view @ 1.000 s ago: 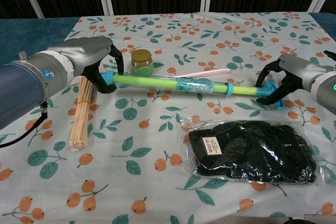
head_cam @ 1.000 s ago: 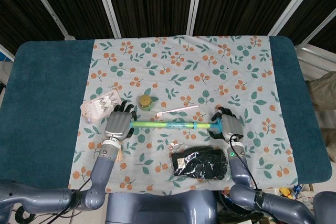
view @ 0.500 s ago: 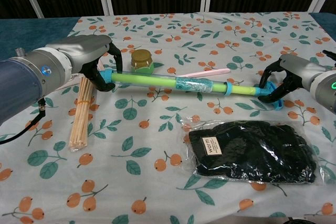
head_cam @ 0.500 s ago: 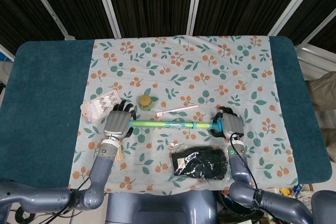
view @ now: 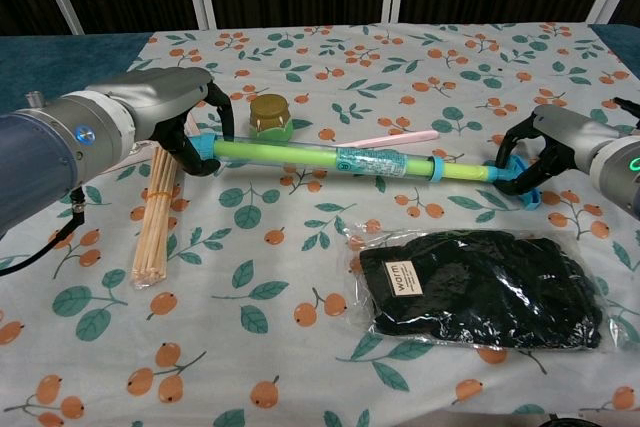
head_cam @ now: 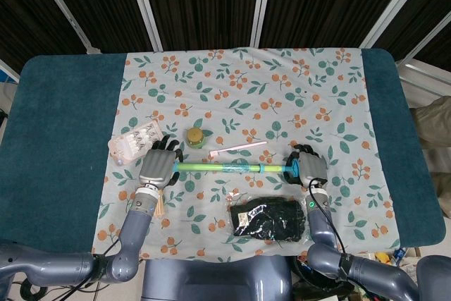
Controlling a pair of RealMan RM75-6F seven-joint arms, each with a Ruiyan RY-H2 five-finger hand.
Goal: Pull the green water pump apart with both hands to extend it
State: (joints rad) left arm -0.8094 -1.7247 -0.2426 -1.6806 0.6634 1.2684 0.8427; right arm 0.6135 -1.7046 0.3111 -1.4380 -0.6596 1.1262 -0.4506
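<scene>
The green water pump [view: 300,155] [head_cam: 211,167] slants just above the floral cloth, its left end higher, a thick green tube with a thinner light-green rod running out to the right. My left hand [view: 175,112] [head_cam: 158,162] grips the blue end of the tube. My right hand [view: 545,147] [head_cam: 308,168] grips the blue handle [view: 515,182] at the rod's end. A blue collar [view: 437,168] marks where the rod leaves the tube.
A small jar [view: 270,115] with a gold lid stands just behind the tube, with a pink stick [view: 390,137] beside it. A bundle of wooden sticks [view: 157,212] lies under my left hand. A black packet [view: 480,287] lies front right. A clear pack [head_cam: 132,142] sits left.
My right hand with the handle has barely moved, with the rod out about as far as before. My left hand has stayed put.
</scene>
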